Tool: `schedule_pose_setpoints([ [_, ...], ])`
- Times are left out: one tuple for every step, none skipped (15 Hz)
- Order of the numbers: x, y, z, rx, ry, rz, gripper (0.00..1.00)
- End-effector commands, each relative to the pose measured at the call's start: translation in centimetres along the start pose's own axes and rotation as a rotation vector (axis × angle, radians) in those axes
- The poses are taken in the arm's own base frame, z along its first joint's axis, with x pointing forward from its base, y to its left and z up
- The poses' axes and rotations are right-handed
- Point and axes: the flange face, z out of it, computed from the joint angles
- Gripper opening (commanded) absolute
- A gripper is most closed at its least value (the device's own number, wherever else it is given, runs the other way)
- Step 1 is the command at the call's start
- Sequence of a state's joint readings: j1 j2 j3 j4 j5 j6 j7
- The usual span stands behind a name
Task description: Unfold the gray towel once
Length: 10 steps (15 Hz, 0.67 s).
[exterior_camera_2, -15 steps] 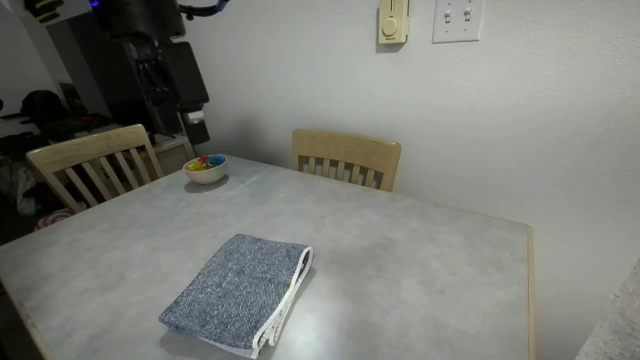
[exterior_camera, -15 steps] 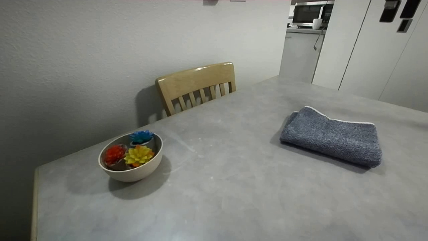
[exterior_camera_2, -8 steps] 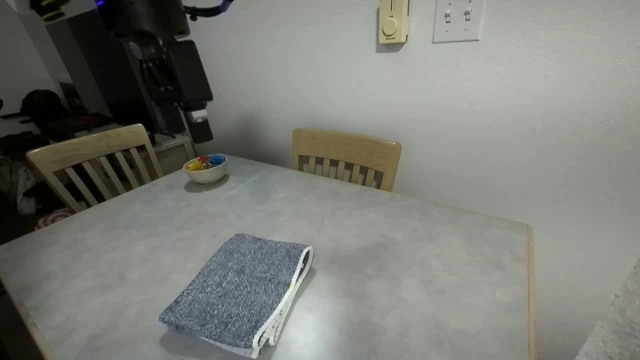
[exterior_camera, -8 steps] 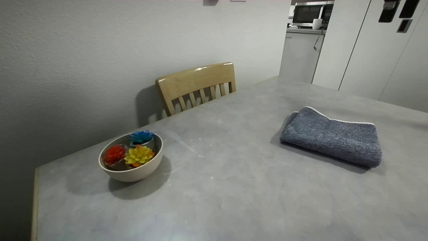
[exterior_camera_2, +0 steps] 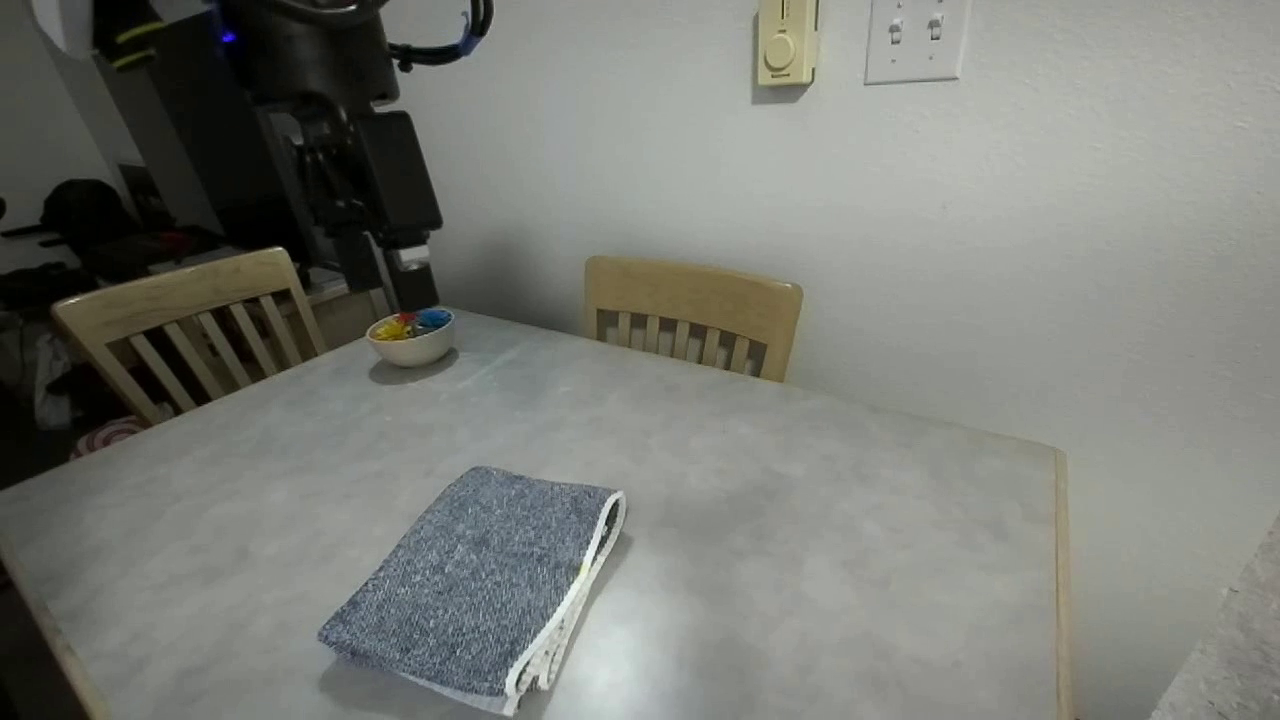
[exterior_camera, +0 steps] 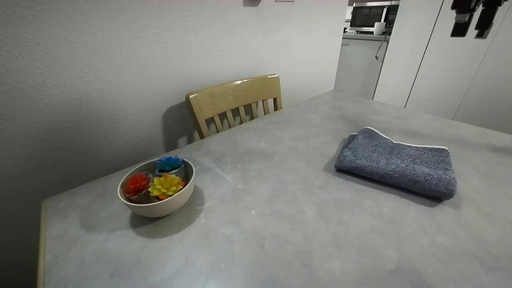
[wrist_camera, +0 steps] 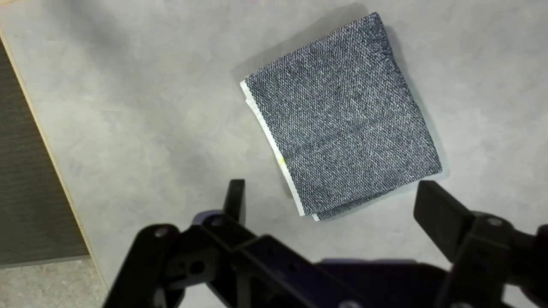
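Note:
The gray towel [exterior_camera: 396,166] lies folded on the table in both exterior views, a blue-gray packet of stacked layers with white-trimmed edges. From above, in the wrist view, the towel [wrist_camera: 346,115] is roughly square, its white hem running down the left side and a second layer peeking out along the bottom. My gripper [wrist_camera: 332,190] is open, its fingers spread wide with only air between them. It hangs well above the table; in an exterior view the gripper [exterior_camera_2: 392,282] is high at upper left, and in an exterior view only the fingertips of the gripper [exterior_camera: 471,32] come in at top right.
A cream bowl [exterior_camera: 172,206] with red, yellow and blue artificial succulents stands near a table corner. Wooden chairs, a chair [exterior_camera_2: 690,285] by the wall and another chair [exterior_camera_2: 190,290], border the gray table [exterior_camera_2: 800,560]. The table edge [wrist_camera: 51,154] shows at left in the wrist view.
The arm has come lower, shifting slightly right in an exterior view, with its fingers staying apart. Towel and bowl have kept their places.

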<state>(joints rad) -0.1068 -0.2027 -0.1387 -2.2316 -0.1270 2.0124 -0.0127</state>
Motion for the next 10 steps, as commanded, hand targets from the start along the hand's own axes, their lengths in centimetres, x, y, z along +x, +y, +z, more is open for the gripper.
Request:
schedule_pose_setpoints([
  [1.5, 0.9, 1.3, -0.055, -0.080, -0.058, 1.00],
  [2.0, 1.2, 1.9, -0.075, -0.114, -0.071, 1.00],
  [2.4, 1.3, 2.4, -0.094, -0.141, -0.078, 1.00],
  [2.7, 1.5, 2.7, -0.126, -0.185, -0.082, 1.00],
  [3.2, 1.9, 3.4, -0.163, -0.220, -0.085, 1.00],
  [3.6, 2.2, 3.8, -0.199, -0.255, -0.095, 1.00],
  [3.8, 2.6, 4.3, -0.231, -0.302, -0.117, 1.00],
  [4.3, 2.9, 5.0, -0.247, -0.343, -0.149, 1.00],
  [4.7, 3.1, 5.5, -0.254, -0.376, -0.179, 1.00],
  [3.2, 2.2, 4.6, -0.232, -0.305, -0.132, 1.00],
])
